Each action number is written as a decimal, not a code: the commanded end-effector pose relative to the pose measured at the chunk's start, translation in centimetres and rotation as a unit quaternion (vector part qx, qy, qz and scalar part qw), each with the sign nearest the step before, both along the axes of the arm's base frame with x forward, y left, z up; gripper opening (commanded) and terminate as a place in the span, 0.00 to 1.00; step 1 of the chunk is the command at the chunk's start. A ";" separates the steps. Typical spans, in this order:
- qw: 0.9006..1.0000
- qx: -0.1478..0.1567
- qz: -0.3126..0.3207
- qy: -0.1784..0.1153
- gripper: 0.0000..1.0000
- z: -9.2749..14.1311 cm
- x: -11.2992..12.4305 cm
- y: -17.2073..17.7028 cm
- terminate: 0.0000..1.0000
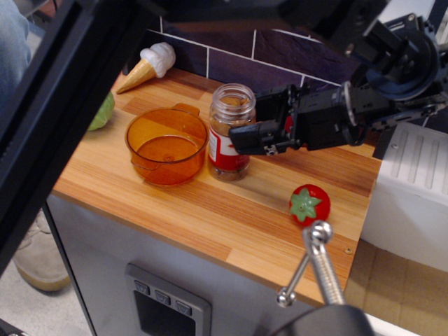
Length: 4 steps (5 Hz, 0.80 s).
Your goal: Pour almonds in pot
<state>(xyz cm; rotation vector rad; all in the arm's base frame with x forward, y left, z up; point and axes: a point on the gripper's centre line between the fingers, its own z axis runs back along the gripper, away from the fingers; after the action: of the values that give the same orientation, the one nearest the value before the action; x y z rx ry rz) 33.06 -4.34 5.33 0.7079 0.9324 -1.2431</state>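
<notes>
The almonds (225, 127) show through a clear jar (220, 150) with a red-and-white label. The jar stands upright and open on the wooden counter, right against the right side of the orange pot (166, 171). The pot is translucent and looks to hold nothing. My gripper (241, 137) comes in from the right at the jar's mid-height. Its near finger (252, 133) lies across the jar's right front, and the far finger is hidden behind the jar. The jaws look closed on the jar.
A green cabbage (102, 111) sits at the counter's left edge and a toy ice-cream cone (147, 64) at the back left. A red toy tomato (310, 204) lies front right. A metal lever (316, 264) rises in the foreground. A white appliance (409, 189) stands right of the counter.
</notes>
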 end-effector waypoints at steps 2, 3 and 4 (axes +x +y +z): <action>0.999 0.037 0.003 -0.010 1.00 0.4 -0.9 2.4 0.00; 0.998 0.009 -0.014 -0.058 0.00 1.1 -0.8 2.1 0.00; 0.991 -0.076 -0.010 -0.111 0.00 2.4 -0.1 2.1 0.00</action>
<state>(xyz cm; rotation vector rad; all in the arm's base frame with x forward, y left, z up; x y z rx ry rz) 33.28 -2.96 5.95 0.6716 0.6659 -1.2441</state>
